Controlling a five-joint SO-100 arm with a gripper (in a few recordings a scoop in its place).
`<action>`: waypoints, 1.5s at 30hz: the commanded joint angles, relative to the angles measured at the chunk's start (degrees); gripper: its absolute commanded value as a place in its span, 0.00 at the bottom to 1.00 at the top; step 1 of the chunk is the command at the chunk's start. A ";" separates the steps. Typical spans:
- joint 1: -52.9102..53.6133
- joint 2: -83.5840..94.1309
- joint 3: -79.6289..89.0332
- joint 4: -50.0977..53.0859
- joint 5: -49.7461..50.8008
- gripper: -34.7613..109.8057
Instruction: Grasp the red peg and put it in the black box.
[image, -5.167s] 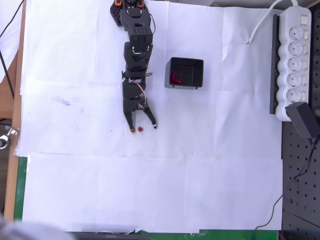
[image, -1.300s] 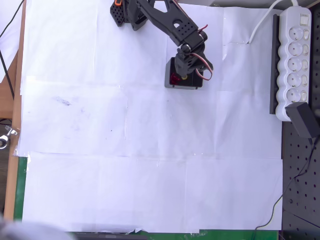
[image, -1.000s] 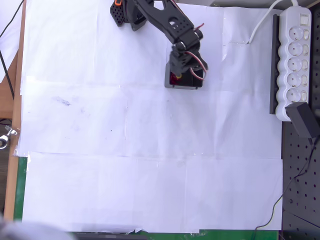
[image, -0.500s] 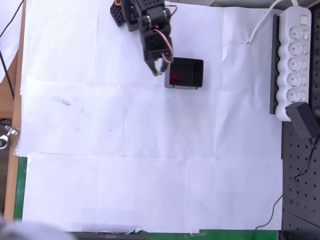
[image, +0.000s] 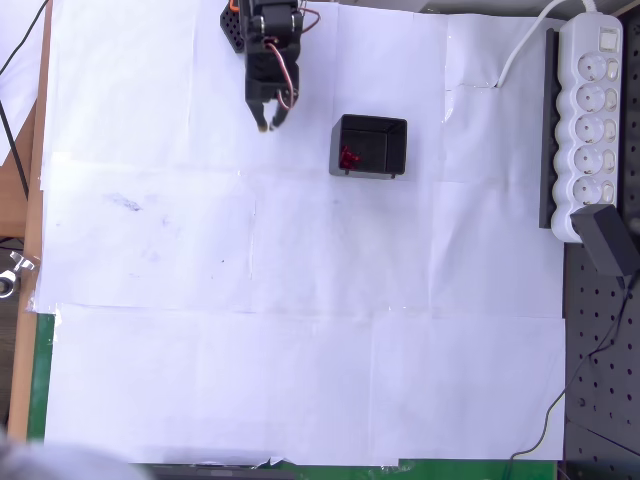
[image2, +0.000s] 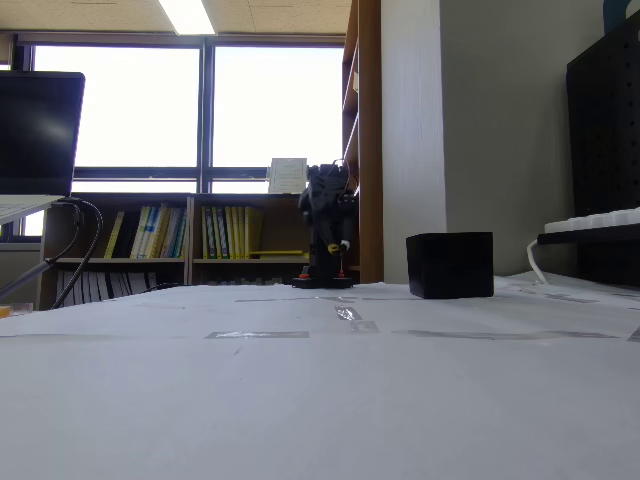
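No legible writing; black box (image: 383, 131) unmarked.

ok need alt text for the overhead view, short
A black robot arm is folded near the top of a white paper-covered table, its pincer pointing down the picture, apart from the black box to its right. Red pieces lie in the box's left side. A white power strip sits at the right edge.
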 joint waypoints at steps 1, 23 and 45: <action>1.14 -6.77 -3.60 1.32 -0.62 0.24; 9.05 -12.13 -20.30 6.50 -9.93 0.24; 9.58 -12.30 -20.39 8.00 -4.75 0.24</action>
